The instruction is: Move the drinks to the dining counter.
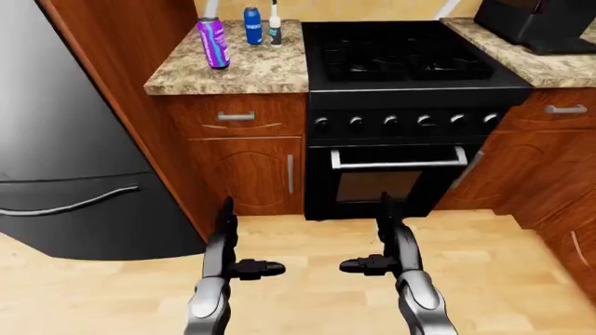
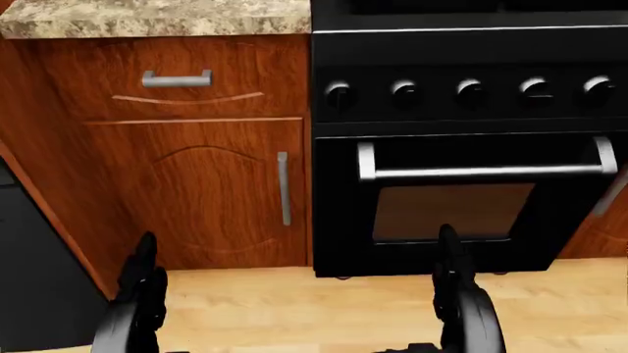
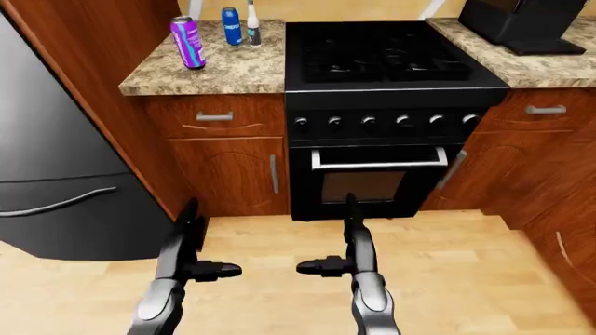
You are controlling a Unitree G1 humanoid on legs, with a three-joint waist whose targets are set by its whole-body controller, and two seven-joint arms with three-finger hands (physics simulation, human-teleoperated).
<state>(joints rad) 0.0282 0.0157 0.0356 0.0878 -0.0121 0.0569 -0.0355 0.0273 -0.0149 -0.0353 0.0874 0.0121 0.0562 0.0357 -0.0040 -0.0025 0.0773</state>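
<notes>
A dark grey refrigerator [image 1: 65, 160] fills the left of the left-eye view, with a curved handle across its lower part. A black stove [image 1: 396, 63] with a row of knobs and an oven door below it is seen at the centre, flanked by reddish wood cabinets [image 1: 246, 164]. A granite counter [image 1: 251, 70] runs to the left of the stove, and a second stretch at the upper right carries a black appliance [image 1: 540, 24] — only partly in view.

The drinks are found on the left counter, near its top edge in the view: a purple can [image 1: 213, 43] stands upright nearest the camera, a blue can [image 1: 252, 26] is placed just beyond it, and a slim bottle [image 1: 276, 28] with a white cap stands just beside the blue can. What is inside them cannot be told.

Over the light wood floor [image 1: 503, 272], the left hand [image 1: 233, 251] and the right hand [image 1: 386, 248] are held low — fingers together, nothing gripped, both well apart from the drinks.
</notes>
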